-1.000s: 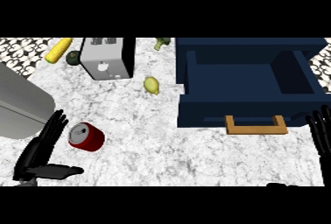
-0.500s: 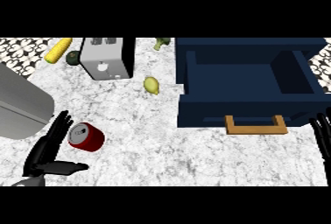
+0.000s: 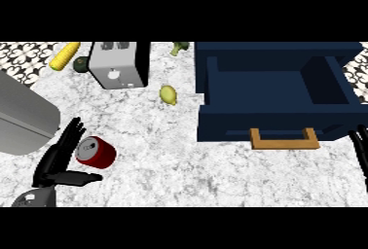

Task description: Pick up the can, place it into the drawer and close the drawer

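Left hand (image 3: 57, 163) has closed in since a second ago: fingers straight, now just left of the can (image 3: 96, 152), thumb spread, nothing grasped. Can lies near the bench's (image 3: 179, 160) front-left edge. Right hand (image 3: 360, 146) open at right edge. Drawer (image 3: 277, 97) open, far right.

Left hand (image 3: 59, 158) open beside red can (image 3: 96, 152), navy drawer (image 3: 277, 116) open, toaster (image 3: 119, 64)
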Controlling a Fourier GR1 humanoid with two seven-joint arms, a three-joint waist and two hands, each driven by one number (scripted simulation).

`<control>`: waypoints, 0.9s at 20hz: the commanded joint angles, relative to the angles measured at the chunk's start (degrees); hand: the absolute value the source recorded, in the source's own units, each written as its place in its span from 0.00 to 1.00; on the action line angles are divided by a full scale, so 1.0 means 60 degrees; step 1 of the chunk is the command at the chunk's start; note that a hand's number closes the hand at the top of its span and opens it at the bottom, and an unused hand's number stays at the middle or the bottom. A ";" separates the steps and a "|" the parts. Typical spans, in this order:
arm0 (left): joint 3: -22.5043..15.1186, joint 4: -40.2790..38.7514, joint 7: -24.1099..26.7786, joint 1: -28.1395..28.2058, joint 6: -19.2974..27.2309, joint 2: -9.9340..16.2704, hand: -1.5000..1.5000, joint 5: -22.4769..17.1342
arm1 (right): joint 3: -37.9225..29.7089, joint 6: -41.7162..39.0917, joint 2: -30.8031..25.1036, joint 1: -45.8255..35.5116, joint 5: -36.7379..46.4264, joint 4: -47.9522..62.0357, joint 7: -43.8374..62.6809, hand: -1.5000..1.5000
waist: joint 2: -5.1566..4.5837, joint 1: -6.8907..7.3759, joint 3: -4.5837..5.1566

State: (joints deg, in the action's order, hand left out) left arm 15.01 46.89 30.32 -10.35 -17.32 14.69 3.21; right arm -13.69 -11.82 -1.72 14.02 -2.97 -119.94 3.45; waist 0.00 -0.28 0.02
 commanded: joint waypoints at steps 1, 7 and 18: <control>-0.0081 -0.0484 0.0127 -0.0207 0.0073 -0.0070 0.00 -0.0012 | 0.0046 0.0110 -0.0002 -0.0111 -0.0197 -0.0869 0.1019 0.00 | 0.0001 0.0002 0.0000; -0.0277 -0.0985 0.0382 -0.0689 0.0576 -0.0380 0.00 0.0110 | -0.0190 -0.0154 0.0042 0.0051 -0.0280 -0.0026 0.0022 0.00 | -0.0003 -0.0008 -0.0001; -0.0496 -0.2290 0.1144 -0.1506 0.0441 -0.0567 0.00 0.0195 | -0.0178 -0.0029 -0.0173 -0.0144 -0.0443 -0.0812 0.0963 0.00 | -0.0016 -0.0046 0.0004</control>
State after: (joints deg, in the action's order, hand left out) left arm 12.10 40.37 31.73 -17.14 -15.19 12.03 3.34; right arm -13.50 -11.36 -1.59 14.06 -4.25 -123.79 7.37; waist -0.01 -0.35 0.00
